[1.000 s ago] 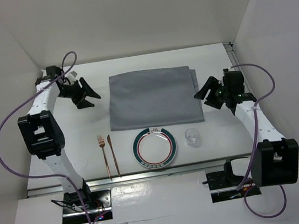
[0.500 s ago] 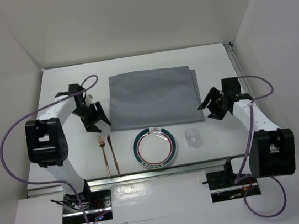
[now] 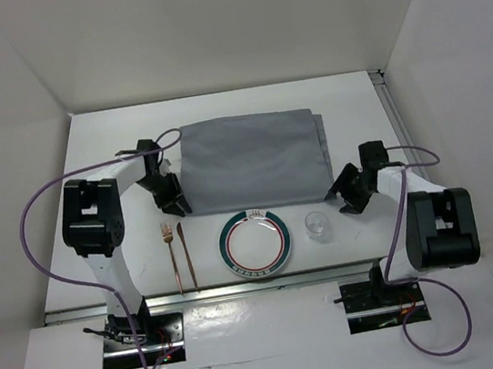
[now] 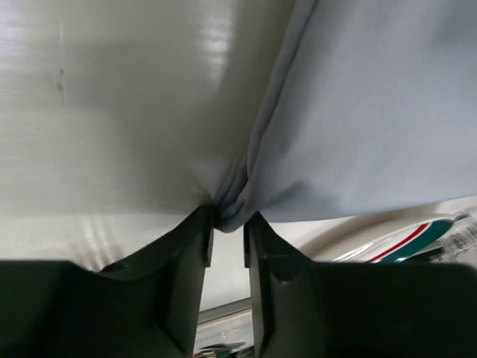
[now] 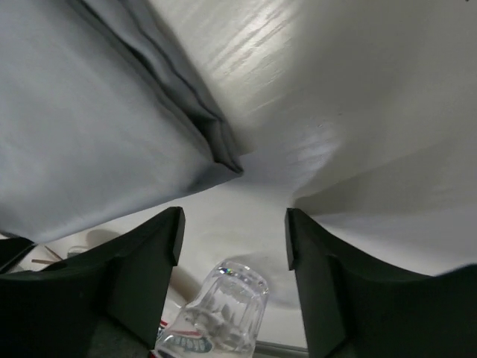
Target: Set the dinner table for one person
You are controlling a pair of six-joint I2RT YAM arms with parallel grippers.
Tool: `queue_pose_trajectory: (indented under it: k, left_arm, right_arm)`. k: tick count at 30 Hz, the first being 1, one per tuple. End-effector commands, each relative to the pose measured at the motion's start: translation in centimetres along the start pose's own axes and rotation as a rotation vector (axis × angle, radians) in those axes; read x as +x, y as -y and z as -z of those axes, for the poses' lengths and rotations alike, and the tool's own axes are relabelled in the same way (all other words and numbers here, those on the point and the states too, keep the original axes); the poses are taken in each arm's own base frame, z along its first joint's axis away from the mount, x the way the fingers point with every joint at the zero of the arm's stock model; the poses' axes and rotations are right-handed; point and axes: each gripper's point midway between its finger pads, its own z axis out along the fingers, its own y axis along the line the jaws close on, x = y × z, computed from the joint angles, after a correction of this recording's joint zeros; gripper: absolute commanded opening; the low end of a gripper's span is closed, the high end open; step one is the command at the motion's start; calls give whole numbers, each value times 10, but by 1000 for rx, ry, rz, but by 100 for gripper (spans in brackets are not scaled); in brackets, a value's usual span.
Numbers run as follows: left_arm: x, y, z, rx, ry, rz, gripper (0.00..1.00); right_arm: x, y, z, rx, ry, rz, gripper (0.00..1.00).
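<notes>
The grey cloth (image 3: pixel 252 161) lies flat on the white dinner table (image 3: pixel 113 148). My left gripper (image 3: pixel 176 208) is at the cloth's near left corner. In the left wrist view it (image 4: pixel 228 224) is nearly closed, with the bunched cloth corner (image 4: pixel 231 201) pinched between its tips. My right gripper (image 3: pixel 345 196) is low at the cloth's near right corner. In the right wrist view it (image 5: pixel 235 224) is open and empty, with the cloth corner (image 5: pixel 223 160) just ahead of it and apart from it.
A green-rimmed plate (image 3: pixel 255 245) sits near the front edge, with a copper fork (image 3: pixel 172 255) and knife (image 3: pixel 186 253) to its left. A small clear glass (image 3: pixel 318 226) stands to its right, close under the right gripper (image 5: pixel 223 306). White panels wall the table.
Both arms have swung inward and down from the sides to the cloth's near corners. The left gripper has closed on the left corner; the right one stays open.
</notes>
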Motion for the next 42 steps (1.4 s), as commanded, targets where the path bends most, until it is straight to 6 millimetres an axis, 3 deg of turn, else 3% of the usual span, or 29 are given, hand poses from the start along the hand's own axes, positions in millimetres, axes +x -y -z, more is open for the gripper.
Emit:
queue_pose_trajectory:
  k: [1,4,5,9,10,11,12,15,18,19,21,22,23,25,26,28,29,30,31,32,34,36,38,39,40,42]
  left_arm:
    - [-5,7,-9,21,-2,4,37]
    - [-14,14,-5,42,15,-5,14]
    - [-14,15,-3,40,12,-4,0]
    - [-26,25,5,53,38,-6,0]
    - [-30,23,5,54,41,2,0]
    - [-33,25,7,58,50,-2,0]
    - [-39,31,10,76,59,-8,0]
    - [-53,36,20,100,86,6,0]
    - [-91,60,54,145,183,-13,0]
    - [-102,60,64,143,210,-7,0]
    - [-118,59,84,161,242,12,0]
    - [-133,68,106,186,303,-4,0]
    - [-141,64,118,192,331,7,0]
    - [-150,66,136,214,368,6,0]
    - [-152,62,150,220,397,13,0]
    - [-139,55,150,216,374,10,0]
    - [-132,52,149,212,363,15,0]
    - [-126,52,158,209,390,-2,0]
    - [-112,41,141,193,347,17,0]
    - [-105,38,137,189,337,21,0]
    - [-93,35,137,195,334,8,0]
    - [-94,33,143,192,337,8,0]
    - [-100,49,174,217,384,-29,0]
    - [-103,56,187,236,410,-46,0]
    - [-111,70,219,286,478,-90,0]
    - [-111,83,246,340,506,-129,0]
  right_arm:
    - [-6,-3,-14,-28,21,-50,65]
    - [-11,-2,-21,-24,33,-57,60]
    - [-15,-2,-23,-13,41,-58,58]
    - [-38,-21,-23,-43,89,-54,28]
    - [-40,-21,-26,-37,83,-56,19]
    - [-45,-23,-26,-34,94,-55,3]
    - [-48,-25,-27,-36,96,-55,0]
    - [-63,-43,-25,-79,121,-42,0]
    - [-84,-73,-25,-164,134,-19,0]
    - [-105,-96,-16,-210,171,9,0]
    - [-111,-109,-27,-214,132,27,0]
    - [-117,-119,-27,-236,125,43,0]
    - [-125,-140,-25,-261,137,84,0]
    - [-126,-157,-18,-297,147,129,0]
    - [-123,-163,-17,-316,143,143,0]
    - [-113,-170,-8,-363,141,167,0]
    - [-101,-158,-14,-354,119,162,0]
    - [-95,-156,-6,-370,120,157,0]
    - [-84,-150,-8,-360,102,158,0]
    - [-71,-137,-7,-352,90,145,0]
    - [-64,-132,-1,-359,98,148,0]
    - [-68,-139,19,-368,133,178,0]
    - [-87,-159,50,-382,211,232,0]
    - [-95,-171,71,-408,260,258,0]
    - [-110,-193,101,-452,333,301,0]
    - [-122,-211,140,-481,414,333,0]
